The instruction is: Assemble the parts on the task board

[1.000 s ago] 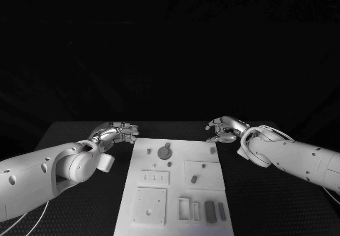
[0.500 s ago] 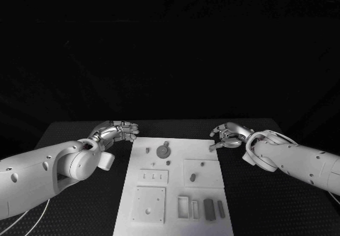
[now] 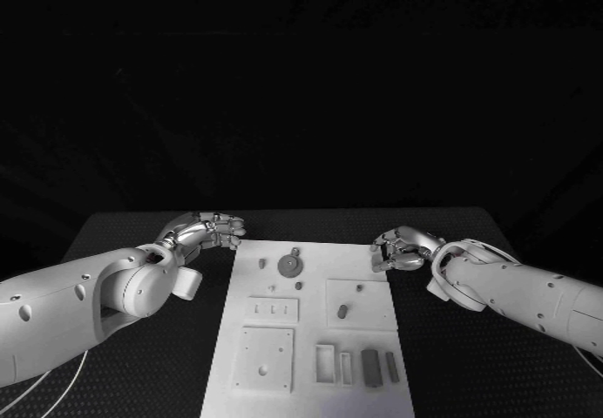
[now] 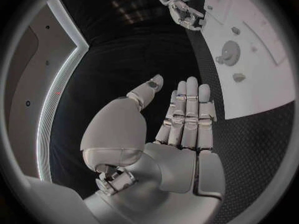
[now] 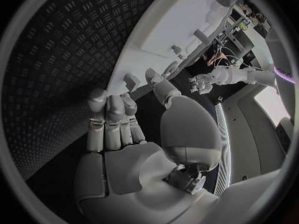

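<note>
I find no legible writing or brand mark on anything. The task board [image 3: 315,331] is a flat white rectangular plate lying lengthwise in the middle of the black worktop [image 3: 477,348], whose surface carries a raised tread pattern. On the board I see a round disc part [image 3: 290,266] near the far end, a small oblong part [image 3: 343,311] on a raised square panel at mid-board, and bar-shaped parts [image 3: 372,367] lying beside empty white frames at the near end. The left robot hand [image 3: 211,232], silver and metallic, hovers just off the board's far left corner, fingers straight and side by side, holding nothing. The right robot hand [image 3: 400,249] sits at the board's far right edge, fingers curled; it holds nothing.
</note>
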Controlling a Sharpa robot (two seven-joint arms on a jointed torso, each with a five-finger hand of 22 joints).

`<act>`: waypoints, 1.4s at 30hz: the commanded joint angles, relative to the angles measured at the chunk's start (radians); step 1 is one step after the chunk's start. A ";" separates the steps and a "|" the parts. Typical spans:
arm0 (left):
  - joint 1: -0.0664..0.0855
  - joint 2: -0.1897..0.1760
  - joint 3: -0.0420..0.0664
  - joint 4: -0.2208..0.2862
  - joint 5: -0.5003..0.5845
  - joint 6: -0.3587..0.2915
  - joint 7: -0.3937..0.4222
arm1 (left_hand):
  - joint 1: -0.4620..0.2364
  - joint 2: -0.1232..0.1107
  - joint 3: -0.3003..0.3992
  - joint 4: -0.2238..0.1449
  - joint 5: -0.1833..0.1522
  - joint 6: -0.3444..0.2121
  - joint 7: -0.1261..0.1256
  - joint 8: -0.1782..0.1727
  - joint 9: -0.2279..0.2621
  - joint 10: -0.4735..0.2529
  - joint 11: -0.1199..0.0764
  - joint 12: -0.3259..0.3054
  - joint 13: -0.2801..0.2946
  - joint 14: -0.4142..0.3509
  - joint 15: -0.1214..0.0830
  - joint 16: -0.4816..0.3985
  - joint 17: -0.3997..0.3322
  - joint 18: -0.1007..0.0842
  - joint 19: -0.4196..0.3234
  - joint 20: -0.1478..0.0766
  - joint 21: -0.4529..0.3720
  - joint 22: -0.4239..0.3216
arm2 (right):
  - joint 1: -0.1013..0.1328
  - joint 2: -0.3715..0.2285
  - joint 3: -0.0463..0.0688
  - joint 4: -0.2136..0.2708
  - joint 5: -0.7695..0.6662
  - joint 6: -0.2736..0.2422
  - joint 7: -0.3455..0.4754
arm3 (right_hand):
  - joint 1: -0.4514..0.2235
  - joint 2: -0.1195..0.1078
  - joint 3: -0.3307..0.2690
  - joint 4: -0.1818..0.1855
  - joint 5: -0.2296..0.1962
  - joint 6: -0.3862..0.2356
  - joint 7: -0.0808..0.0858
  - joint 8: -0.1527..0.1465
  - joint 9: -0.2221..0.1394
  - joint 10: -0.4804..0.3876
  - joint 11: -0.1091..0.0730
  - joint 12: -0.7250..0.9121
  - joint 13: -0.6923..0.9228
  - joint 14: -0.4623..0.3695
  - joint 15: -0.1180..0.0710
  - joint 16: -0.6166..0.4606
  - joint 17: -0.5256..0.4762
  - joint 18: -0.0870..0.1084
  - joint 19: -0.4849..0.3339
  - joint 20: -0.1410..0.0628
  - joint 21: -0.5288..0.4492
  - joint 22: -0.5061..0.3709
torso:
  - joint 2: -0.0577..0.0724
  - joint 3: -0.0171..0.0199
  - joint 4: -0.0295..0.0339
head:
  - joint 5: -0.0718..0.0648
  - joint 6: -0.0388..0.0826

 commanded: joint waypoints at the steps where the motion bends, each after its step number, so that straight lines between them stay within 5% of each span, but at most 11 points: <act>1: 0.000 0.003 0.001 0.001 -0.004 0.018 0.013 | -0.010 0.000 0.001 -0.005 -0.006 0.003 -0.004 -0.001 0.001 0.009 0.000 0.001 0.001 0.002 0.002 -0.003 0.001 0.008 -0.007 -0.003 0.005 0.013 | -0.003 0.004 0.000 0.000 0.002 0.016 0.017 | 0.026 0.007 0.018 0.001 -0.036 0.015 0.002 0.008 -0.003 -0.094 0.006 0.002 -0.003 -0.006 -0.002 -0.004 0.001 0.053 -0.008 0.002 -0.007 0.014 | -0.001 -0.0011 -0.0006 | 0.002 -0.002; 6: 0.000 0.003 0.001 0.000 -0.005 0.018 0.013 | -0.010 0.001 0.001 -0.005 -0.006 0.003 -0.004 -0.001 0.001 0.009 0.000 0.001 0.001 0.002 0.002 -0.004 0.001 0.008 -0.007 -0.003 0.005 0.013 | -0.004 0.005 0.000 -0.003 -0.008 0.016 0.013 | 0.051 0.020 0.073 0.007 -0.084 0.032 0.000 0.015 -0.007 -0.093 0.004 0.004 -0.005 -0.005 -0.004 -0.004 0.002 0.053 -0.005 0.007 -0.008 0.013 | -0.001 -0.0014 -0.0003 | 0.001 -0.004; 19: 0.000 0.003 0.001 -0.001 -0.005 0.018 0.012 | -0.011 0.002 0.001 -0.005 -0.006 0.003 -0.004 -0.001 0.001 0.009 0.000 0.000 0.001 0.002 0.002 -0.004 0.002 0.008 -0.008 -0.003 0.005 0.013 | -0.011 0.012 0.000 -0.015 -0.033 0.018 0.005 | 0.078 0.044 0.244 0.012 -0.087 0.121 -0.010 0.060 0.005 -0.086 -0.005 0.013 -0.008 -0.001 -0.012 0.004 0.009 0.053 0.002 0.006 0.006 0.017 | -0.002 -0.0021 0.0006 | 0.001 -0.008; 42: 0.000 0.002 0.001 -0.001 -0.008 0.020 0.008 | -0.011 0.003 0.002 -0.006 -0.006 0.003 -0.004 -0.002 0.002 0.009 0.000 0.000 0.001 0.002 0.002 -0.005 0.003 0.008 -0.008 -0.003 0.006 0.013 | -0.015 0.015 0.000 -0.012 -0.039 -0.001 -0.018 | 0.044 0.042 0.266 0.011 -0.087 0.156 -0.024 0.080 0.014 -0.075 -0.018 0.020 -0.012 0.009 -0.024 0.009 0.011 0.053 0.013 0.001 0.019 0.016 | -0.002 -0.0029 0.0003 | 0.000 -0.011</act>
